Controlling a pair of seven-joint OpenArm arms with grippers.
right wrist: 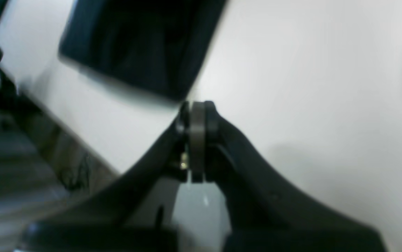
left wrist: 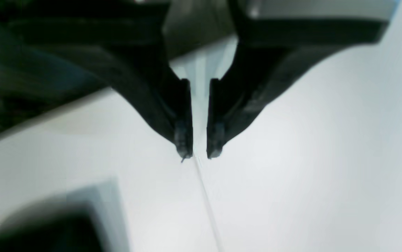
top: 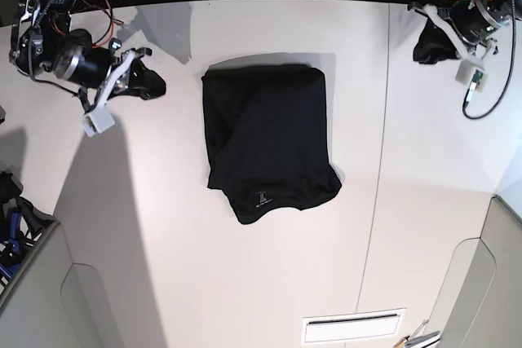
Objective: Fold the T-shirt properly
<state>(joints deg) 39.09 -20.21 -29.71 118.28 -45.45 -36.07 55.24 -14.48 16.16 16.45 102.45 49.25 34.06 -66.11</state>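
With the T-shirt [top: 267, 140] lying folded well clear of them, the left gripper [left wrist: 199, 154] hung slightly parted and the right gripper [right wrist: 197, 108] pinched closed on nothing, apparently retired.

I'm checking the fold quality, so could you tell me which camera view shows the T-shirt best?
The base view: the whole T-shirt lies folded on the white table, clear of both arms. The right wrist view catches a blurred dark corner of it; the left wrist view shows only blurred dark shapes.
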